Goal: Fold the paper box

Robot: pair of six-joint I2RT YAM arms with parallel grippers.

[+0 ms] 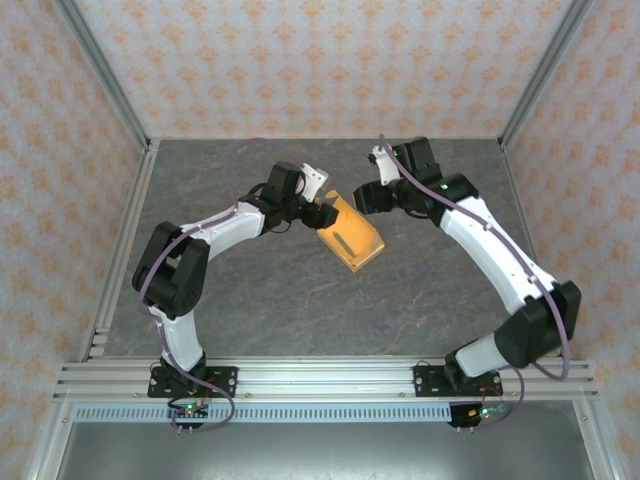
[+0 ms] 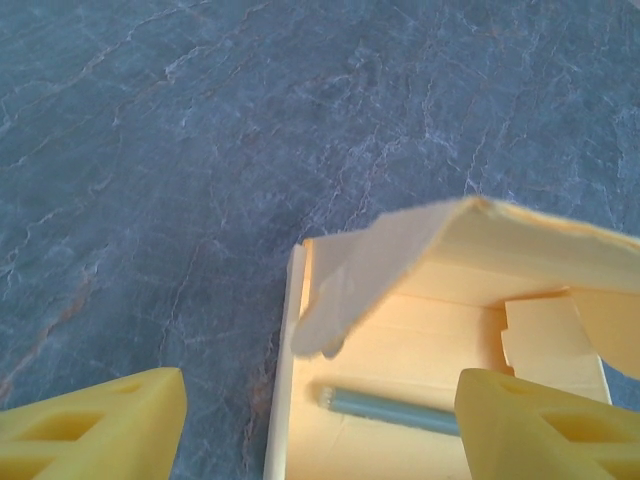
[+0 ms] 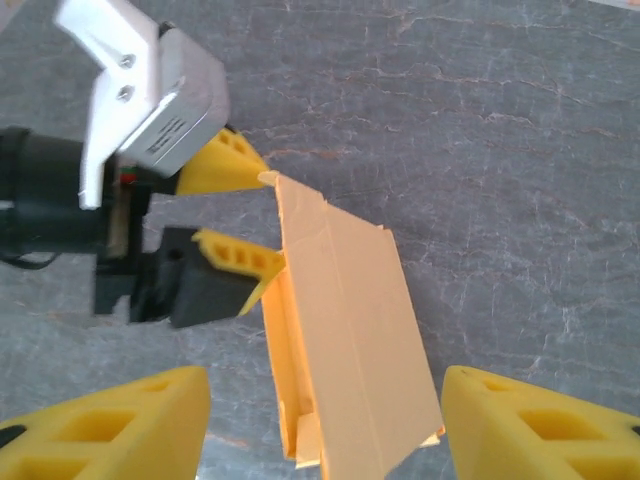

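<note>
The orange-yellow paper box lies on the grey table, partly folded, between the two arms. My left gripper is open at the box's left end. In the left wrist view one finger is over the box floor and the other finger stands off the wall on the table. A lid flap stands raised and a grey-blue stick shows inside. My right gripper is open with its fingers wide on either side of the box lid, not touching it. Beyond the box the left gripper straddles its far corner.
The grey stone-look table is walled by patterned panels with metal posts at the corners. An aluminium rail runs along the near edge, carrying both arm bases. The arms arch inward over the table's middle.
</note>
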